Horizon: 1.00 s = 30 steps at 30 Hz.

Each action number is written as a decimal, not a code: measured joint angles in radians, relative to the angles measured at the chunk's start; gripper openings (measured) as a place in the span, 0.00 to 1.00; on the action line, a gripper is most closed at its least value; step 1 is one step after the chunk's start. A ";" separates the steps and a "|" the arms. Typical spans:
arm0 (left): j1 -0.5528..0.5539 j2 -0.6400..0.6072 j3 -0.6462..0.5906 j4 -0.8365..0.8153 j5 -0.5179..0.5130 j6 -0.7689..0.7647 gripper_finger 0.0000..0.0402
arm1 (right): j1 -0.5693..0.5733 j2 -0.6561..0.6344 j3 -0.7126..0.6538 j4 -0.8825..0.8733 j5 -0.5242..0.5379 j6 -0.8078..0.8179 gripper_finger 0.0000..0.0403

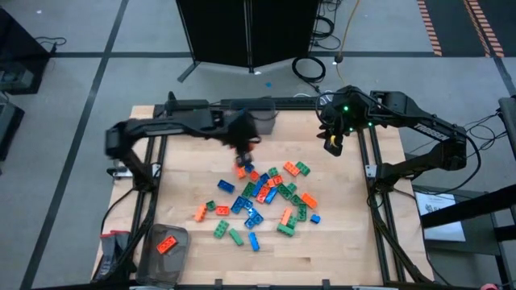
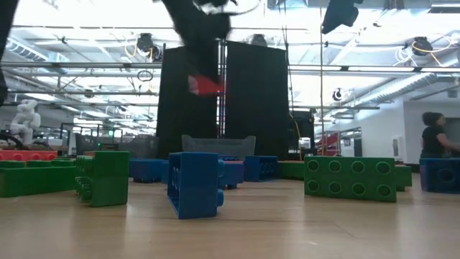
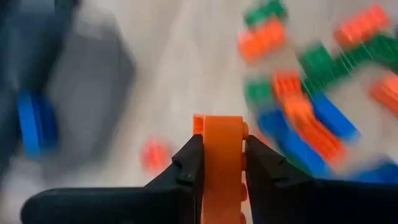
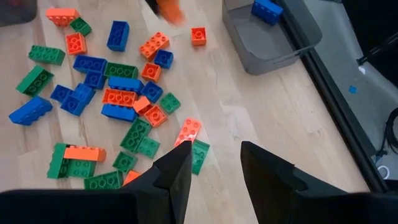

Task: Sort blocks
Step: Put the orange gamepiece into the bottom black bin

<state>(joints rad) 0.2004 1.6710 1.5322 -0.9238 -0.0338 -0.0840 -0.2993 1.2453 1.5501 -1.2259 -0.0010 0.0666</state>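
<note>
Orange, green and blue blocks [image 1: 266, 197] lie scattered in a loose pile on the middle of the wooden table [image 1: 347, 234]. My left gripper [image 1: 244, 155] hangs above the pile's far edge, shut on an orange block [image 3: 221, 143] that also shows in the low view, held high over the table as the orange block [image 2: 205, 85]. My right gripper [image 4: 214, 165] stands open and raised over the table's far right part, with nothing between its fingers; the high view shows the right gripper [image 1: 333, 143] there. My left gripper pinches the orange block between its two fingers [image 3: 189, 165], by two opposite sides [image 3: 208, 155]. The fingers slant down from above. The block sticks out past the fingertips and is lifted clear of the table and the pile.
A grey bin [image 4: 280, 40] holding a blue block [image 4: 267, 9] stands at the table's far edge. Another grey bin [image 1: 149, 254] at the near left corner holds an orange block [image 1: 167, 244]. Bare wood lies left and right of the pile. A person [image 2: 435, 137] stands far behind.
</note>
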 joint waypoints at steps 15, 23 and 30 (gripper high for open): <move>-0.650 -0.281 -0.001 -0.505 -0.022 -0.778 0.16 | 0.000 0.000 0.000 0.022 0.000 -0.060 0.33; -0.904 -0.202 -0.002 -0.503 0.012 -0.935 0.16 | 0.000 0.000 0.000 0.022 0.000 -0.064 0.33; -1.042 -0.123 -0.002 -0.490 0.063 -1.017 0.16 | 0.000 0.000 0.000 0.021 0.000 -0.064 0.33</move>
<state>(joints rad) -0.8416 1.5481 1.5299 -1.4141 0.0289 -1.1006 -0.2990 1.2453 1.5501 -1.2053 -0.0010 0.0025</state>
